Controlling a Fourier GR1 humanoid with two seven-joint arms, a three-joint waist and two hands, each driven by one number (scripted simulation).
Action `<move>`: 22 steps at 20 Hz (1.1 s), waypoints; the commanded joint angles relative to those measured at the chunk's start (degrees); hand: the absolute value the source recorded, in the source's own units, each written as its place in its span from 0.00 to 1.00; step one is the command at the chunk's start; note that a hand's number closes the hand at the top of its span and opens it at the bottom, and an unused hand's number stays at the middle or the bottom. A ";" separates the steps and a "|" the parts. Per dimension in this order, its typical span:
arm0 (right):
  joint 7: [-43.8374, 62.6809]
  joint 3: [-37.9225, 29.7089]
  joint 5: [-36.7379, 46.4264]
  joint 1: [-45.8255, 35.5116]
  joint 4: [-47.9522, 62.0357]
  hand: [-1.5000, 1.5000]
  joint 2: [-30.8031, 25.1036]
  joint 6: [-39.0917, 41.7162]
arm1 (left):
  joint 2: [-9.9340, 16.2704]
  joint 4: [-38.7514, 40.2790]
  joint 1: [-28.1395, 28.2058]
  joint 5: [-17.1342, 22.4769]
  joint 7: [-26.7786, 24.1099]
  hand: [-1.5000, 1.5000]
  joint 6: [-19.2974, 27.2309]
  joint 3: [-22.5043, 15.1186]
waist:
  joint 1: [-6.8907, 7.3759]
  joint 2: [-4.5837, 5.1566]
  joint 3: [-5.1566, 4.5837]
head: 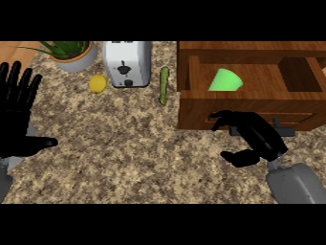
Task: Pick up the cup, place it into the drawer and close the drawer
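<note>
Head view: green cup (pixel 225 80) lies in open drawer (pixel 257 103); right hand (pixel 254 136) curled, empty, at its front; left hand (pixel 10 115) open.

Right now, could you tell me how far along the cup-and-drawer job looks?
Done: the green cup already lies inside the open wooden drawer. In hand: the right hand is at the drawer's front panel, fingers curled and holding nothing, beside the handle. The left hand rests open at the left edge. Left: pushing the drawer closed.
</note>
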 commanded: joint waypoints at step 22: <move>-19.82 -14.87 2.75 -39.30 63.87 0.00 -1.50 -4.99 | -4.11 5.61 4.68 -3.17 -1.94 0.00 -14.27 7.23 | 2.50 1.35 0.08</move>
